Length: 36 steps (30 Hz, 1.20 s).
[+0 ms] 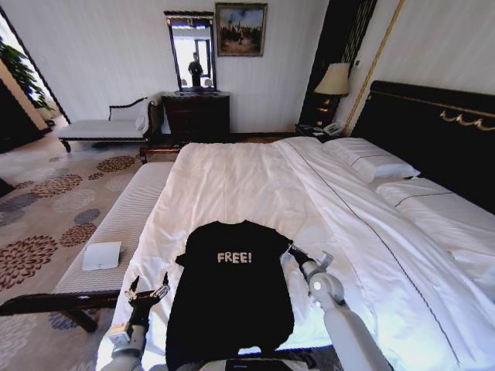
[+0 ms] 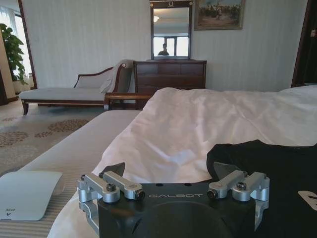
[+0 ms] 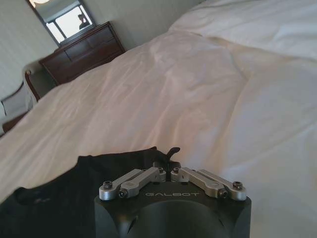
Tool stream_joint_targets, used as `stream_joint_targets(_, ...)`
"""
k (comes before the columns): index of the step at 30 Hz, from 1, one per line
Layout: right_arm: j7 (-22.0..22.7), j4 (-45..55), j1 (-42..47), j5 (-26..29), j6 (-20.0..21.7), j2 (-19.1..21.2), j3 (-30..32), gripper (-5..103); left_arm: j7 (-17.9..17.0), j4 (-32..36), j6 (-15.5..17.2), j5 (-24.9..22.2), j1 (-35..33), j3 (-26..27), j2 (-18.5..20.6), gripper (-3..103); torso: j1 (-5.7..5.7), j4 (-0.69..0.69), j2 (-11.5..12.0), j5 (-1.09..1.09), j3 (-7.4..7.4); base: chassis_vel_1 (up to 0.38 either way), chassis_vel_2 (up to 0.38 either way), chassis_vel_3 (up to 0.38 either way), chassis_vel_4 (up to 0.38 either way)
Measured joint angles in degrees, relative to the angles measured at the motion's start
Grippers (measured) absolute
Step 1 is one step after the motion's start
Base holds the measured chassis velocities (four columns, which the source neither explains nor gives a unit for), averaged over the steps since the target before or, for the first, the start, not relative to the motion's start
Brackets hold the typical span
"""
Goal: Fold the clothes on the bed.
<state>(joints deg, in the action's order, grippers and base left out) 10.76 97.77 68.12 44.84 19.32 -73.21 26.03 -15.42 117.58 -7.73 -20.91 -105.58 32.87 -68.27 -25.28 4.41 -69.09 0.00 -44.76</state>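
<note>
The black T-shirt (image 1: 232,297) lies flat and face up at the near edge of the bed (image 1: 255,185), its "FREE!" lettering readable from the robot's side, collar pointing away toward the far side of the duvet and hem hanging toward the robot. So its long axis runs straight out from the robot, and the two sleeves stick out to either side. The right pincer (image 1: 292,252) is the closer one: it sits right at the shirt's right sleeve, and from its wrist camera the fingers (image 3: 168,159) look drawn together on the dark edge of the cloth there, so I take it to be pinching the sleeve. The left pincer (image 1: 147,292) stands spread wide, holding nothing, just beside the shirt's left edge over the white duvet, level with the body rather than the sleeve. The cloth lies to its right and a little ahead. To my eye any fold across the shirt hinges on the right sleeve being carried toward the left side.
</note>
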Motion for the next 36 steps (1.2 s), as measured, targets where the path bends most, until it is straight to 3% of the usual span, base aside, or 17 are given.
stream_joint_targets(10, -0.92, -2.95, -2.38, -4.98, 0.03, 2.83, -0.97, 0, 0.1, 0.08, 0.0, 0.1, -0.19, -0.25, -0.33, 100, 0.0, 0.01, 0.0, 0.0, 0.0, 0.0, 0.0, 0.0, 0.0)
stream_joint_targets(14, -0.74, -4.71, -3.89, -10.83, 1.3, 3.08, -1.94, 0, 0.32, 0.13, 0.03, 0.91, -0.66, -0.9, -0.4, 100, 0.0, 0.0, 0.0, -0.01, 0.0, 0.0, 0.0, 0.0, 0.0)
stream_joint_targets(36, 3.3, -7.2, -5.25, -11.69, 3.46, 2.24, -1.47, 0, 0.32, 0.29, 0.8, 0.85, -0.48, -0.86, -0.22, 100, 0.0, 0.0, 0.0, 0.0, 0.0, 0.0, 0.0, 0.0, 0.0)
